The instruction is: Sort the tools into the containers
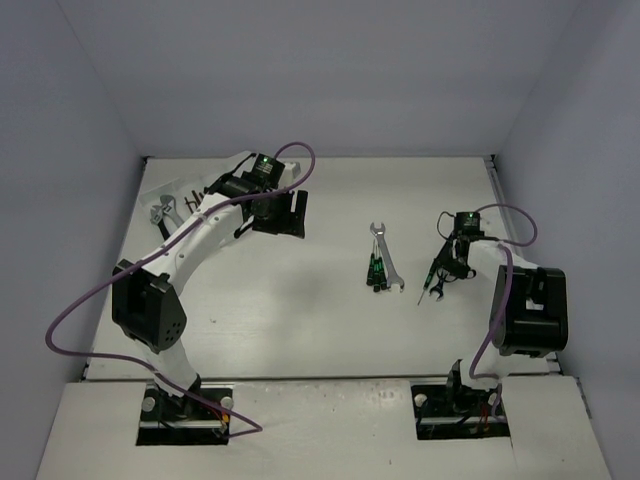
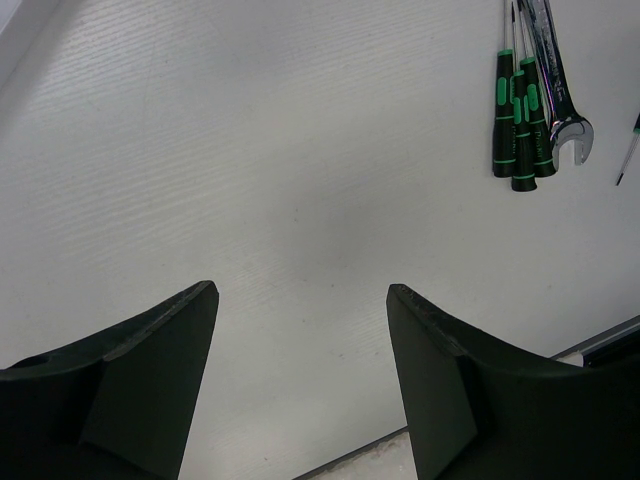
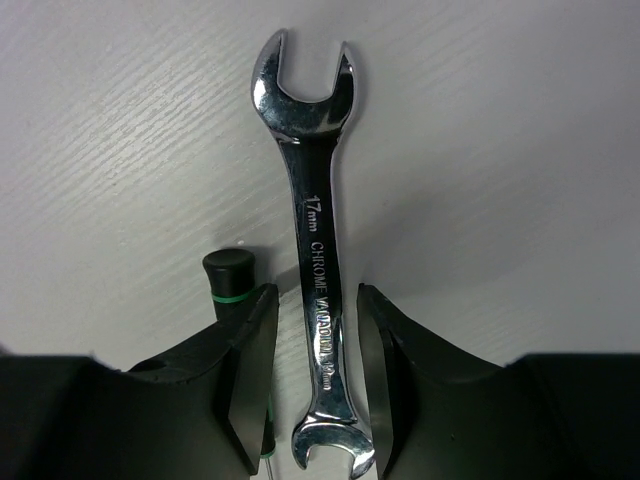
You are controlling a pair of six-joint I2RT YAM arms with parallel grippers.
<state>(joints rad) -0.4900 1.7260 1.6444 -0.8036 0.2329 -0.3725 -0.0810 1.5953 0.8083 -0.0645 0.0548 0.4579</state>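
Note:
My right gripper point(image 3: 317, 290) point(image 1: 440, 272) is open and low over the table. Its jaws straddle a silver 17 mm open-end wrench point(image 3: 318, 250) with a thin gap on each side. A black screwdriver with a green band point(image 3: 232, 275) lies partly under the left finger. My left gripper point(image 2: 300, 290) point(image 1: 282, 213) is open and empty above bare table. Three black-and-green screwdrivers point(image 2: 520, 125) point(image 1: 376, 270) and another silver wrench point(image 2: 558, 95) point(image 1: 385, 252) lie mid-table. The white tray point(image 1: 150, 190) is at the back left, mostly hidden by the left arm.
Dark hex keys point(image 1: 190, 203) and an adjustable wrench point(image 1: 160, 215) show at the tray. A thin screwdriver shaft point(image 1: 427, 287) sticks out by the right gripper. Grey walls enclose the table on three sides.

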